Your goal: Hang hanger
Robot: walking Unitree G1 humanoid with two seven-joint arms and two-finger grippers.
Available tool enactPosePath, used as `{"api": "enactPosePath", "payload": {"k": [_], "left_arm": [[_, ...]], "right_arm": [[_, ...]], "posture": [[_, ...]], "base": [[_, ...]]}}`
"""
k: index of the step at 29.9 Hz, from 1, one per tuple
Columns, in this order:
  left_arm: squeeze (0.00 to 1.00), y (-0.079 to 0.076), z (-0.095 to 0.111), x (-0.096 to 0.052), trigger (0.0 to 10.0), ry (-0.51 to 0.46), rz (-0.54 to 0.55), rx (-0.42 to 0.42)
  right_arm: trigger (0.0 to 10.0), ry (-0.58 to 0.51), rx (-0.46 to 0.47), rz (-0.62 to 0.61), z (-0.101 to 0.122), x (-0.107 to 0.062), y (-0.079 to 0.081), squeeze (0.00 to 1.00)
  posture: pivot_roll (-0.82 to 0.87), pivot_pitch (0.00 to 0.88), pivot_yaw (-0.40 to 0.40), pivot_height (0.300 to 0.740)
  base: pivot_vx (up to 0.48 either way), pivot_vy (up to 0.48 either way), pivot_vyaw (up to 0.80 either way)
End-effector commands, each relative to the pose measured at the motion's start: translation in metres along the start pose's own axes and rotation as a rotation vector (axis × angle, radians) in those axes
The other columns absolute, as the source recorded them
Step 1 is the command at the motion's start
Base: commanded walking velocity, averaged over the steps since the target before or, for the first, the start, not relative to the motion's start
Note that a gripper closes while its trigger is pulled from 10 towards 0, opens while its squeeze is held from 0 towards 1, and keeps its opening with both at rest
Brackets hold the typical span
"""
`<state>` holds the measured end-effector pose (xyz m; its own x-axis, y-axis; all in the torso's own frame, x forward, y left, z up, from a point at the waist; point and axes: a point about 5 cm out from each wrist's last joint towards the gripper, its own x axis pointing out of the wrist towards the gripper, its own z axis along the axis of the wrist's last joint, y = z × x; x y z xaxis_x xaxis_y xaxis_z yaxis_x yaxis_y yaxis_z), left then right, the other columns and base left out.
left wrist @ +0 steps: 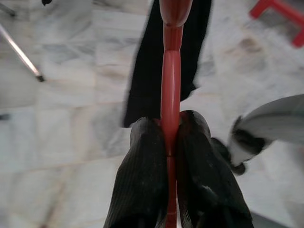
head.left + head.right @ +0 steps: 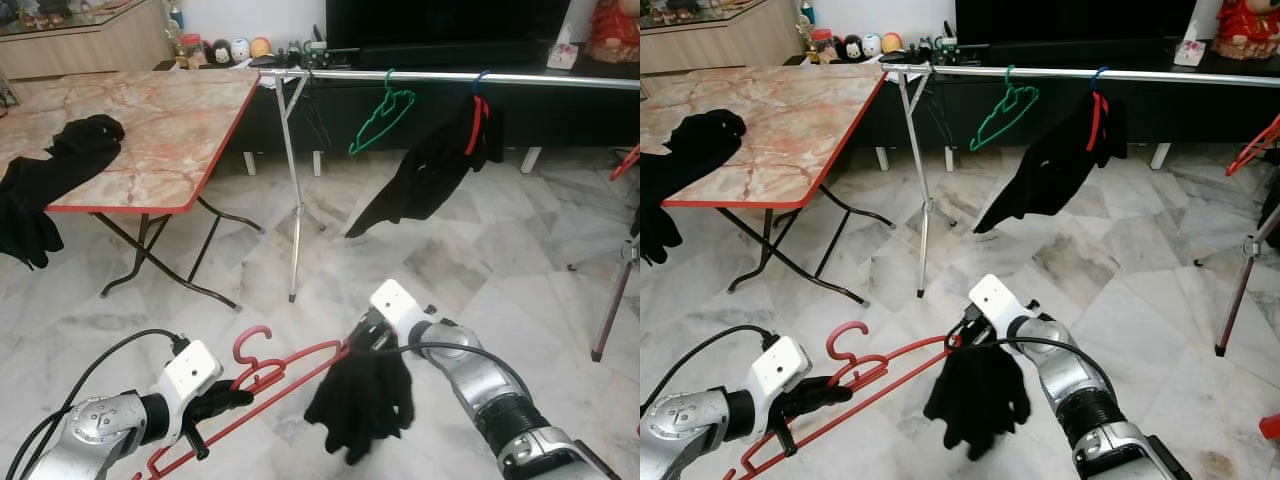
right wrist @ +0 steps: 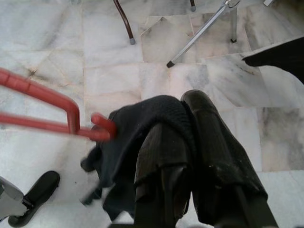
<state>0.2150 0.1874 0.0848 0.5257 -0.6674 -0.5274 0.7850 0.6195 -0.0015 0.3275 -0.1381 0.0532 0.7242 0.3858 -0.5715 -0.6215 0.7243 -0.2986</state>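
Left eye view shows you mid-task: your left gripper [image 2: 222,398] clamps the red hanger [image 2: 285,368] while your right gripper [image 2: 357,340] pinches the black garment [image 2: 362,400] at its right end. The far rail [image 2: 440,76] awaits; dressing and hanging remain, I judge.

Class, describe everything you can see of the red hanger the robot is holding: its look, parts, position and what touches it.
The red hanger looks like plastic, with a curved hook at the top and thin parallel bars forming its body. It is held low over the marble floor, tilted, with one end lower by the left arm. The left gripper is shut on its bar near the hook. At its far end a black garment hangs bunched, where the right gripper pinches the cloth.
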Motion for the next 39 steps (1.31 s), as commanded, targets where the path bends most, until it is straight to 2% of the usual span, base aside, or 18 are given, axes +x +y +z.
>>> {"api": "enactPosePath", "payload": {"k": [1, 5, 9, 13, 19, 28, 29, 31, 33, 39], "left_arm": [[0.0, -0.004, 0.008, -0.002, 10.0, -0.011, -0.038, 0.003], [0.0, -0.01, 0.012, -0.002, 10.0, 0.017, -0.093, -0.002], [0.0, -0.011, 0.014, 0.0, 10.0, 0.023, -0.098, -0.013], [0.0, -0.002, 0.01, 0.004, 10.0, 0.059, -0.004, 0.025], [0.0, 0.012, 0.008, 0.009, 10.0, 0.066, 0.153, 0.017], [0.0, 0.013, 0.005, 0.01, 10.0, 0.054, 0.178, -0.01], [0.0, 0.013, 0.005, 0.01, 10.0, 0.053, 0.175, -0.013], [0.0, -0.002, 0.005, 0.001, 10.0, 0.068, 0.027, -0.048], [0.0, -0.009, 0.002, -0.003, 10.0, 0.09, -0.048, -0.056], [0.0, -0.012, 0.005, 0.001, 10.0, 0.069, -0.071, -0.062]], "right_arm": [[10.0, -0.044, -0.01, -0.012, 0.015, 0.001, -0.003, 0.0], [10.0, -0.046, -0.018, -0.012, 0.018, 0.002, -0.002, 0.0], [10.0, -0.05, -0.017, -0.011, 0.021, 0.003, -0.001, 0.0], [10.0, -0.052, -0.014, -0.017, 0.021, 0.003, -0.002, 0.0], [10.0, -0.05, -0.016, -0.017, 0.02, 0.002, -0.003, 0.0], [10.0, -0.048, -0.016, -0.02, 0.019, 0.001, -0.004, 0.0], [10.0, -0.048, -0.015, -0.02, 0.019, 0.001, -0.004, 0.0], [10.0, -0.038, -0.014, -0.026, 0.017, 0.002, -0.005, 0.0], [10.0, -0.04, -0.012, -0.03, 0.019, 0.002, -0.004, 0.0], [10.0, -0.09, -0.02, -0.015, 0.032, 0.003, -0.003, 0.0]], "posture": [[-0.11, 0.0, 0.084, 0.732], [-0.11, 0.0, 0.083, 0.732], [-0.11, 0.0, 0.083, 0.732], [-0.11, 0.0, 0.083, 0.732], [-0.11, 0.0, 0.081, 0.732], [-0.11, 0.0, 0.08, 0.732], [-0.11, 0.0, 0.08, 0.732], [-0.1, 0.0, 0.077, 0.732], [-0.11, 0.0, 0.079, 0.732], [-0.11, 0.0, 0.08, 0.732]], "base": [[0.0, 0.0, 0.0], [0.0, 0.0, 0.0], [0.0, 0.0, 0.0], [0.0, 0.0, 0.0], [0.0, 0.0, 0.0], [0.0, 0.0, 0.0], [0.0, 0.0, 0.0], [0.0, 0.0, 0.0], [0.0, 0.0, 0.0], [0.0, 0.0, 0.0]]}}
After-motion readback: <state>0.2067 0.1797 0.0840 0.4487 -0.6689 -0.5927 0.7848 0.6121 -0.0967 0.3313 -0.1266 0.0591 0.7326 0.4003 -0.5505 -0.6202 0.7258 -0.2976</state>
